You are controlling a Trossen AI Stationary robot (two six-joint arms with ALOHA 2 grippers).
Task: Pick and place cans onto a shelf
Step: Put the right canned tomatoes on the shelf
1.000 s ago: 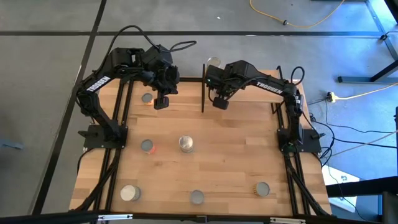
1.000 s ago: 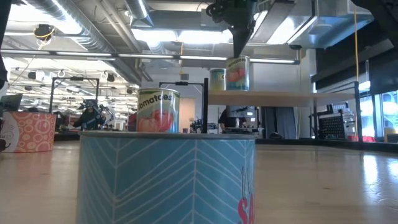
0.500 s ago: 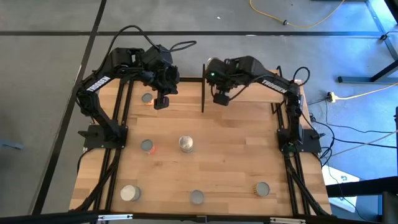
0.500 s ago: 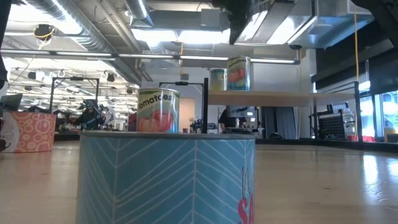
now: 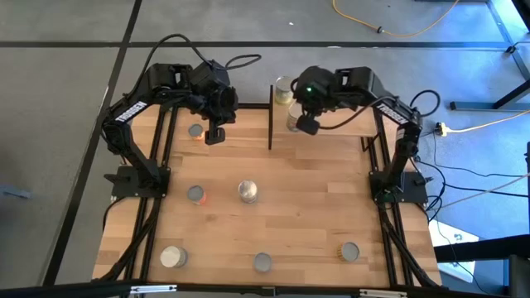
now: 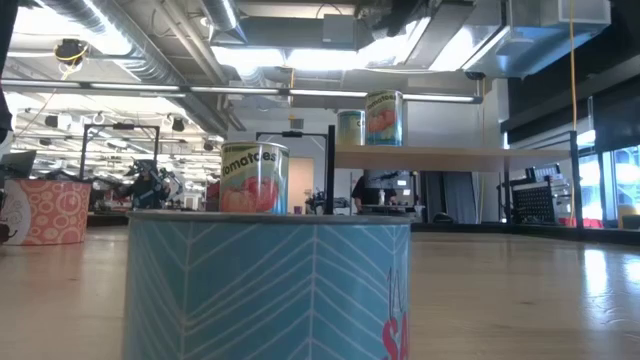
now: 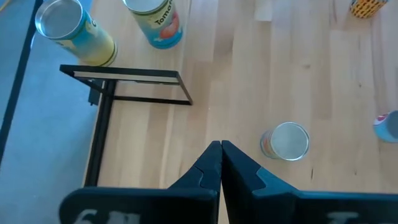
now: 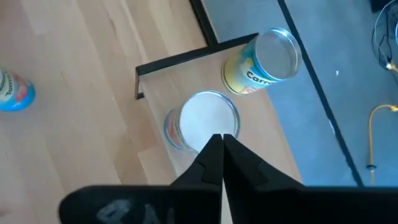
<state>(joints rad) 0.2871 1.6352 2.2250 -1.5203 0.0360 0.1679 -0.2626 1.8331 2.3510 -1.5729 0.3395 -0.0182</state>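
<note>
Fingers of my right end effector (image 8: 222,144) are pressed together with nothing between them, and it hangs over the shelf (image 5: 331,124) at the far edge of the tabletop (image 5: 306,207). Directly below it on the shelf stands a can with a silvery top (image 8: 203,120), and just beside that, nearer the shelf's corner, a yellow-labelled can (image 8: 264,59); the two are close, though I cannot tell whether they touch. In the low view both cans stand upright on the shelf board, with a black post at the board's left end.

My left end effector (image 7: 221,152) is pinched shut too, also empty, hovering over the far left part of the tabletop. On the tabletop just off its fingertips stands an orange-sided can (image 7: 286,140).

Farther out on the tabletop I count more cans, all upright and well apart: one with a red-orange side (image 5: 195,194) left of centre, a taller one (image 5: 248,191) near the centre, a wider pale one (image 5: 173,257) at the near left, one at the near middle (image 5: 262,262), and one at the near right (image 5: 349,251).
</note>
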